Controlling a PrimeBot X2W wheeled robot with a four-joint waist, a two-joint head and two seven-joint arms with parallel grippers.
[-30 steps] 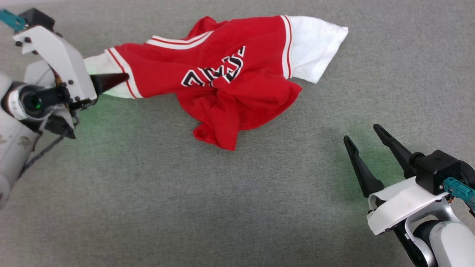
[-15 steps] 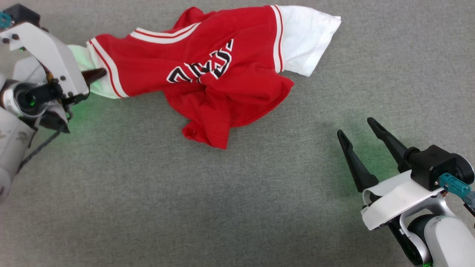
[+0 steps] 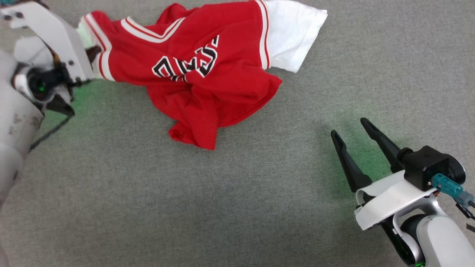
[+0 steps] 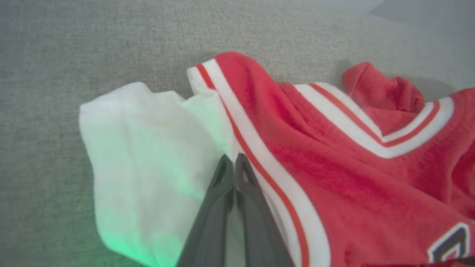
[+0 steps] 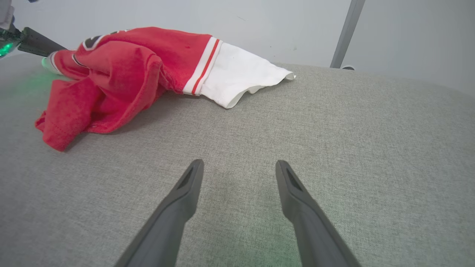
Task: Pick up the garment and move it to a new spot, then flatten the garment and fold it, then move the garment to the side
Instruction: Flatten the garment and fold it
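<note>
While left fingers [image 4: 219, 200] pinch garment [image 3: 207, 92] sleeve | right fingers [image 3: 347, 159] spread, well apart

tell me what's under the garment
The grey surface runs under the garment at its edges. Whatever lies beneath its bunched middle is covered, so I cannot tell.

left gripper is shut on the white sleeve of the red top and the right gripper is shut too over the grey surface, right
Not quite: the right gripper is open, fingers spread over the grey surface, as the right wrist view shows. The left gripper is shut on the white sleeve of the red top.
</note>
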